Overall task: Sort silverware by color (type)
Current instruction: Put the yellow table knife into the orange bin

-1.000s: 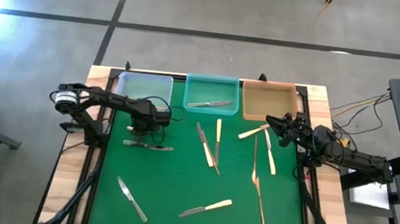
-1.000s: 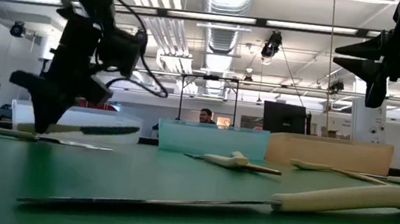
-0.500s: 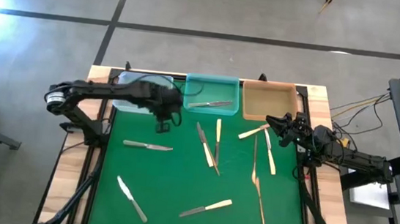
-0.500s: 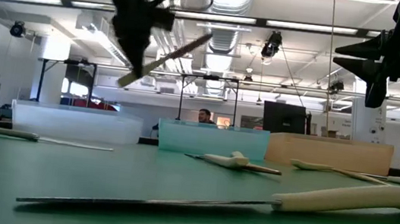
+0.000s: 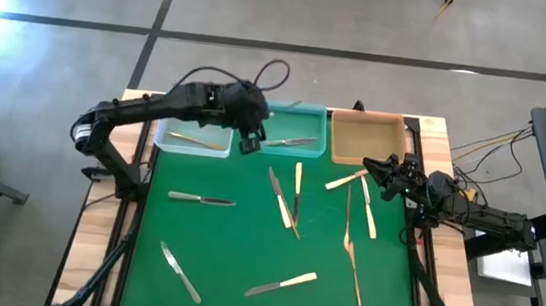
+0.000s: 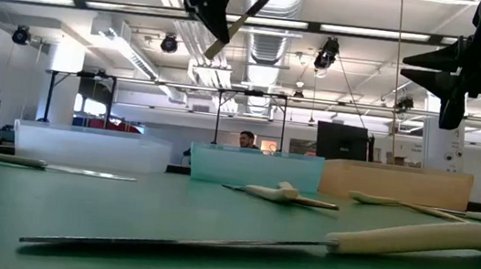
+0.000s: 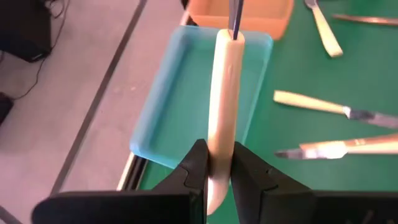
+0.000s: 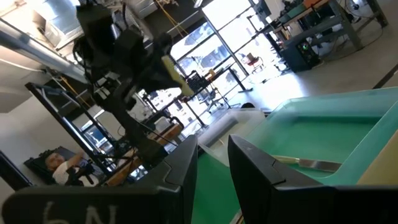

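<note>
Nearest the table's front edge, on the green mat, lie a silver knife at the left and a cream-handled knife near the middle; in the low view the latter stretches across the foreground. A gold utensil lies lengthwise toward the right edge. Farther in, a second silver knife lies alone on the left, with bare mat around it. In the middle a cluster of knives lies close together, and two cream-handled pieces lie near the right side.

The right gripper hovers at the right edge, just in front of the amber bin, near one of those cream handles; its fingers stand slightly apart with nothing between them.

Along the far edge stand three bins side by side: the clear bin holding a gold piece, the teal bin holding a silver knife, and the amber one. The left gripper is raised above the near left corner of the teal bin, clamped on the handle of a cream knife, which points out over the bin; the low view shows it tilted high above the table. A black cable loops above that arm. Bare wood borders the mat on both sides.
</note>
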`<action>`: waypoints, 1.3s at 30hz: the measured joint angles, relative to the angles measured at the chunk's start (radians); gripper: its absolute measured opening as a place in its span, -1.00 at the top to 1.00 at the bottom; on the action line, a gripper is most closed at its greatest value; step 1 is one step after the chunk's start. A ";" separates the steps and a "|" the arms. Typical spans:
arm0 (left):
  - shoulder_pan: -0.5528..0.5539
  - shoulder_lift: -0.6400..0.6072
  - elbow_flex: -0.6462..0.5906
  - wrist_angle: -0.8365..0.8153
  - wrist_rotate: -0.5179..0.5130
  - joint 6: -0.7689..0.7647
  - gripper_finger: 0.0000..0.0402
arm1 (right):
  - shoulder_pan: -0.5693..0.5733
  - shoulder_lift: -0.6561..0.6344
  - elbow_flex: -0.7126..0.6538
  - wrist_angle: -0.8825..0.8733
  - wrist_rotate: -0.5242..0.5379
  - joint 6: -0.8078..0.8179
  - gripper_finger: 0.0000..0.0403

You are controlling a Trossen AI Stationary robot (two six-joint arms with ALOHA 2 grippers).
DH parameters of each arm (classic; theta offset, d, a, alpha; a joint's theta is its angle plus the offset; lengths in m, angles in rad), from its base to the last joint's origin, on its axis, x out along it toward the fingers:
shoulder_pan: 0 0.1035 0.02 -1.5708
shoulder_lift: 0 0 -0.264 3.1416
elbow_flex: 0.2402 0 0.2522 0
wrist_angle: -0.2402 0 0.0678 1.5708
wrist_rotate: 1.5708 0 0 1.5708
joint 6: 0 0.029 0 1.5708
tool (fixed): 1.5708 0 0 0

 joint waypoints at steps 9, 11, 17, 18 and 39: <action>0.092 0.094 0.092 -0.094 -0.001 -0.095 0.83 | 0.000 0.000 0.000 0.000 0.000 0.000 0.59; 0.109 0.103 0.088 -0.102 0.000 -0.100 0.83 | 0.000 0.000 0.000 0.000 0.000 0.000 0.59; 0.155 0.146 0.088 -0.065 0.158 -0.086 0.82 | 0.000 0.000 0.000 0.000 0.000 0.000 0.59; 0.165 0.160 0.088 -0.058 0.178 -0.085 0.82 | 0.000 0.000 0.000 0.000 0.000 0.000 0.59; 0.227 0.477 0.288 -0.014 0.274 -0.062 0.81 | 0.000 0.000 0.000 0.000 0.000 0.000 0.59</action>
